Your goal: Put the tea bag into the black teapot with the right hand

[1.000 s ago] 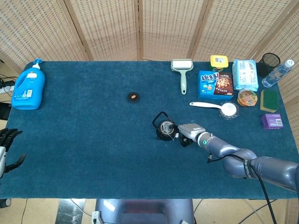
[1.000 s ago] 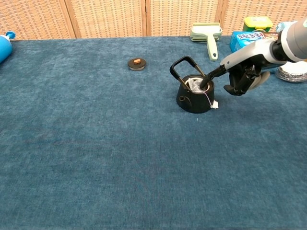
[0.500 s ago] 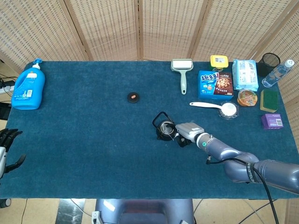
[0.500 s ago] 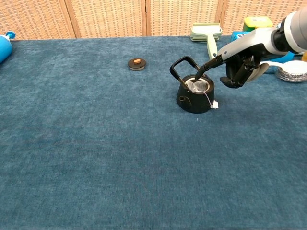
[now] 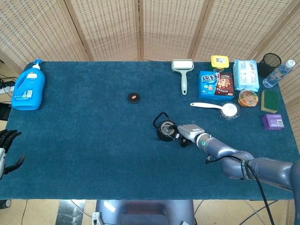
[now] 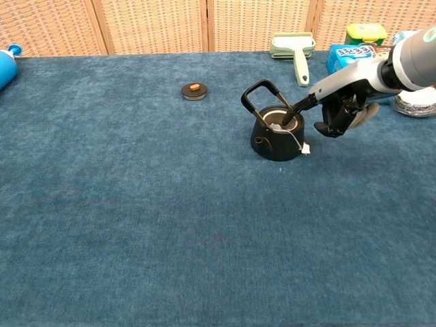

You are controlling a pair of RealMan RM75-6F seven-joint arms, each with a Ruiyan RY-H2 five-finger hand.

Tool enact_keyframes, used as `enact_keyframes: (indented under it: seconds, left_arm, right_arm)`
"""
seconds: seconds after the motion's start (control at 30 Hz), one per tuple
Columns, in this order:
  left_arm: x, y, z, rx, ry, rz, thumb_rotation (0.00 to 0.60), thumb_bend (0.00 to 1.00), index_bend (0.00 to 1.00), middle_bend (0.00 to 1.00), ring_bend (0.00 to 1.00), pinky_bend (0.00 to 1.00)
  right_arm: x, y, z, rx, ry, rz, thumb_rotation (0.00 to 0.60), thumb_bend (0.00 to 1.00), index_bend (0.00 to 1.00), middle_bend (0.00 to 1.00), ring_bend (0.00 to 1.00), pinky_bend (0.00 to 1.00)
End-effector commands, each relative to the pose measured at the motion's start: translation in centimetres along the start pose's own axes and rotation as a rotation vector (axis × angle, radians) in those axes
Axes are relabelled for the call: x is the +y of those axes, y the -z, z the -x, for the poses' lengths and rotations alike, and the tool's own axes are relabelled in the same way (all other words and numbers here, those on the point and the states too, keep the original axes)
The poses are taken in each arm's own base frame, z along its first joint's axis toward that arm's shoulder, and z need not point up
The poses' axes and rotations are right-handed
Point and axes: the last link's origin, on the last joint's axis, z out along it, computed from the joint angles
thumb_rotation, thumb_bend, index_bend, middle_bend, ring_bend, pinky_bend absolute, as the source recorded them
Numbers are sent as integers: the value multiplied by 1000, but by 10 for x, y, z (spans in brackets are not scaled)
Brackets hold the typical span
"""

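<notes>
Right hand [image 6: 334, 112] is poking one extended finger into the black teapot [image 6: 277, 133], seating the tea bag [image 6: 276, 125]; other fingers curled, holding nothing.

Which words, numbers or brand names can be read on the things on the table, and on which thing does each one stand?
"趣多多", in large white characters: on the blue cookie box.
Label of the blue detergent bottle: too small to read.
Print on the wet-wipes pack: blurred.
Label of the purple box: too small.
Label of the water bottle: unreadable.
Black teapot: no text visible.
</notes>
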Motion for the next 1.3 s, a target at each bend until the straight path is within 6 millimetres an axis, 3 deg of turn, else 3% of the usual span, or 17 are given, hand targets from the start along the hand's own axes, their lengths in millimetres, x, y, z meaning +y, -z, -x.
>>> enact_keyframes:
  seconds: [0.03,0.33,0.53,0.77,0.9,1.07,1.3]
  left_arm:
    - [0,0,0,0,2,1,600,320,191,178,114,148]
    - [2,-1,1,2,6,7,600,320,191,178,114,148]
    - [4,-1,4,-13,13,16,600,322,191,178,114,148]
    - [7,0,10,-37,18,19,600,322,191,178,114,148]
    - [10,2,18,-61,29,16,600,321,191,178,114,148]
    - [13,6,25,-78,39,16,600,321,192,178,114,148]
    - [17,11,32,-65,65,12,600,313,191,178,114,148]
  right_arm:
    - [-1,0,3,-11,6,0,600,807,20,1000,1000,1000]
    - [-8,16,-9,59,-10,-32,600,796,24,1000,1000,1000]
    - [-3,32,-6,79,-26,-41,600,792,24,997,1000,1000]
    - [12,54,2,143,-50,-53,600,766,24,892,998,1000]
    - [32,80,11,259,-123,-74,600,751,24,793,903,969]
    - [55,99,22,377,-155,-86,600,732,24,636,710,794]
    - [93,127,45,696,-156,-7,600,705,69,545,596,642]
